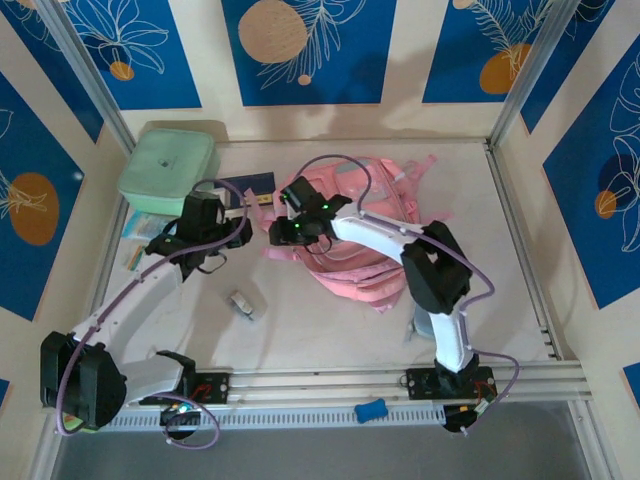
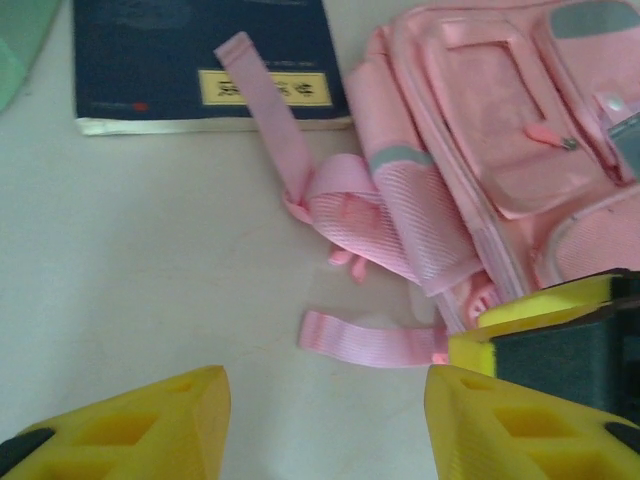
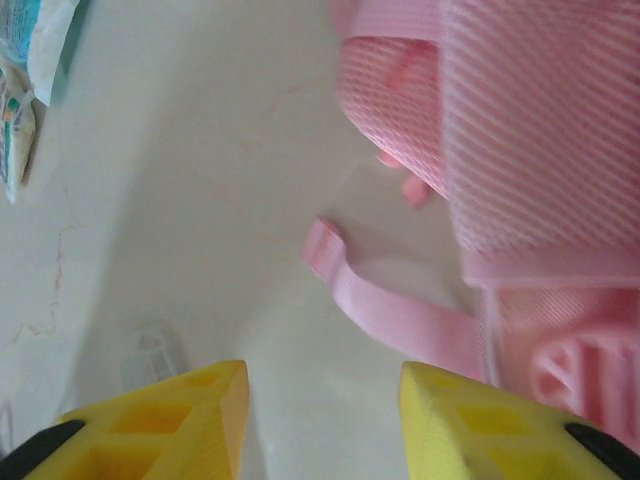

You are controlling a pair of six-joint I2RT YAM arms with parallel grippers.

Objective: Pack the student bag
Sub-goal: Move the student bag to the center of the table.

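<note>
Nearest: left claw (image 2: 325, 388) and right claw (image 3: 322, 375), both parted, nothing gripped, held over desk (image 2: 130, 260) beside bag (image 2: 480, 150); strap (image 3: 390, 315) laid flat beneath; book (image 2: 170, 60) placed nearby.

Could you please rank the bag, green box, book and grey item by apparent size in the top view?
1. bag, largest
2. green box
3. book, partly covered, so less sure
4. grey item, smallest

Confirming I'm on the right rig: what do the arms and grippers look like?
On left arm and right arm: white links, black joints, looping lilac cables. On left gripper and right gripper: blocky yellow fingers with hollow cells, black mounts behind.
</note>
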